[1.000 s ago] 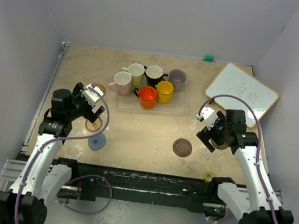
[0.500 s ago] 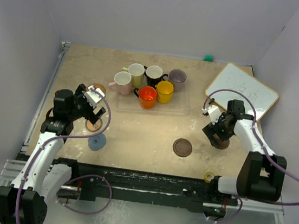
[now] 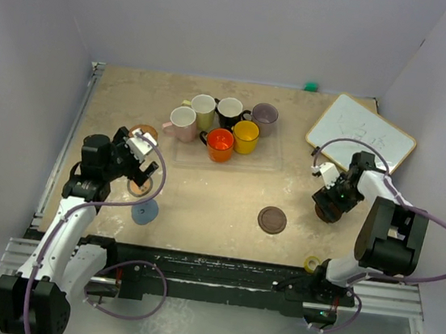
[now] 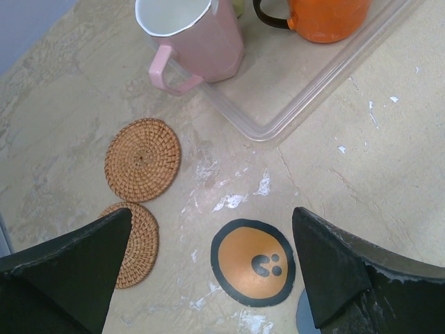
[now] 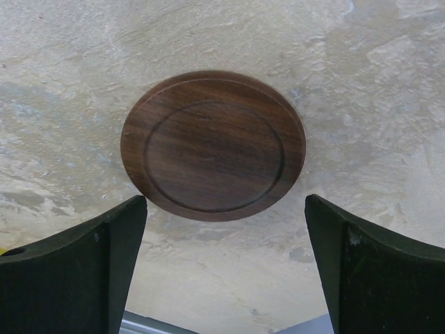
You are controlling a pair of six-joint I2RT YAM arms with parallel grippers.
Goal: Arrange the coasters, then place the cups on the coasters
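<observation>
Coasters are lying flat at the left of the table [image 3: 203, 197]: two woven coasters [image 4: 142, 158] close together, the orange-middle coaster [image 4: 252, 263] near them, and the blue-grey coaster [image 3: 144, 211] just beside it. The left gripper [image 4: 212, 226] is hanging over the orange-middle one with its fingers spread wide, holding nothing. Farther back, the cups [image 3: 222, 124] are sitting bunched together, at least two of them in a clear tray [image 4: 313, 97]. One dark brown coaster [image 3: 272, 219] is lying in the middle. At the right, the right gripper [image 5: 226, 202] is hanging over the other dark brown coaster [image 5: 213, 145], with its fingers wide on both sides and not touching it. This coaster is looking light, hard, smooth and very thin, so I think it is going to be slippery. Pinching its rim on two opposite sides is looking best.
</observation>
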